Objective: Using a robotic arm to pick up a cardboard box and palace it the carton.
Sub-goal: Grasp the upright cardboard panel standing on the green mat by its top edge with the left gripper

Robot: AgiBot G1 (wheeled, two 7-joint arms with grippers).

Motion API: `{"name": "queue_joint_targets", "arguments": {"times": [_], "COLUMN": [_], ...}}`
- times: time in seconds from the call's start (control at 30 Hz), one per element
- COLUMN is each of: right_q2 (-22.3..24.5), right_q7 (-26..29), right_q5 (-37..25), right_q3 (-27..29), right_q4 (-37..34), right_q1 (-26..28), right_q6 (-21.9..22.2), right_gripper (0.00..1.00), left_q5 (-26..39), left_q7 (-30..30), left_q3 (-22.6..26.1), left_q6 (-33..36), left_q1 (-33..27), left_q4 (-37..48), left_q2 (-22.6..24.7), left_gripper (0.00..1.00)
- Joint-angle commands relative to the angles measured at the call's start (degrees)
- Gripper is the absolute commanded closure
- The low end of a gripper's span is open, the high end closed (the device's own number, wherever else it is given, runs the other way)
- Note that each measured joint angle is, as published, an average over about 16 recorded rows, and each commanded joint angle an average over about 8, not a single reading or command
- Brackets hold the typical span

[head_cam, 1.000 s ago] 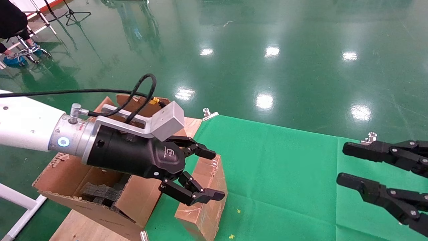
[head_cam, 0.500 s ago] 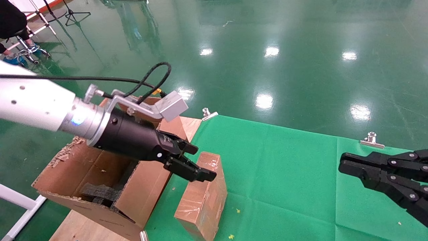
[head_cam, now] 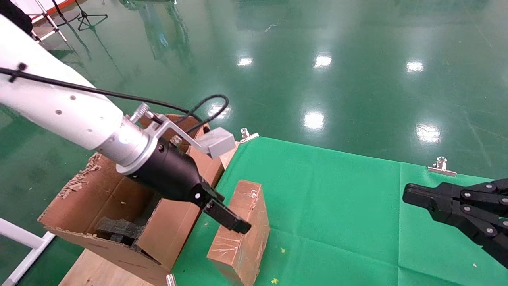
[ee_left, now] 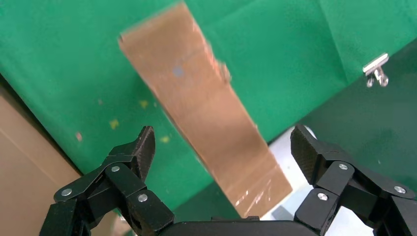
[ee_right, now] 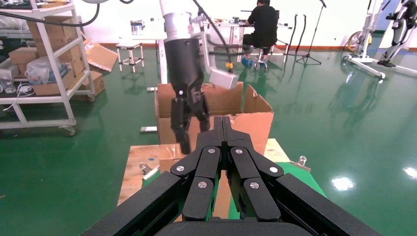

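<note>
Approaching the cardboard box (ee_left: 206,113) with left gripper (ee_left: 221,162) spread wide above it, not touching. Next: lower, straddle narrow sides, clamp. Right gripper (ee_right: 223,147) parked, pinched together.

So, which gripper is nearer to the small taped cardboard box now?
The left. The left gripper hangs open just above the cardboard box, fingers on either side, not touching. The right gripper is shut, far off over the green cloth.
</note>
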Motion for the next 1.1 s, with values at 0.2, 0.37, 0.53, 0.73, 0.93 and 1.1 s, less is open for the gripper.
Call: {"name": "queue_joint_targets", "arguments": {"times": [0.2,0.37,0.53,0.73,0.93,1.1], "right_q2": [0.00,0.00,0.00,0.00,0.01,0.01], "right_q7": [0.00,0.00,0.00,0.00,0.00,0.00], "right_q5": [0.00,0.00,0.00,0.00,0.00,0.00], "right_q3": [0.00,0.00,0.00,0.00,0.01,0.00], "right_q4": [0.00,0.00,0.00,-0.01,-0.02,-0.02], "right_q1": [0.00,0.00,0.00,-0.01,-0.02,-0.02], "right_q6": [0.00,0.00,0.00,0.01,0.02,0.02], "right_gripper": [1.00,1.00,0.69,0.00,0.00,0.00], "left_q5": [-1.76,-1.96,-1.64,-0.39,0.18,0.03], "left_q7": [-2.62,-3.54,-4.45,-4.99,-5.07,-5.07], "left_q3": [6.79,9.41,11.23,12.99,13.59,13.30], "left_q6": [-0.59,-1.16,-1.63,-1.91,-1.94,-1.94], "left_q1": [-2.64,-3.26,-3.49,-3.78,-3.94,-3.91], "left_q4": [0.38,0.40,0.43,0.41,0.32,0.34], "left_q2": [1.31,2.55,3.77,4.89,5.27,5.10], "left_gripper": [0.00,0.00,0.00,0.41,1.00,1.00]}}
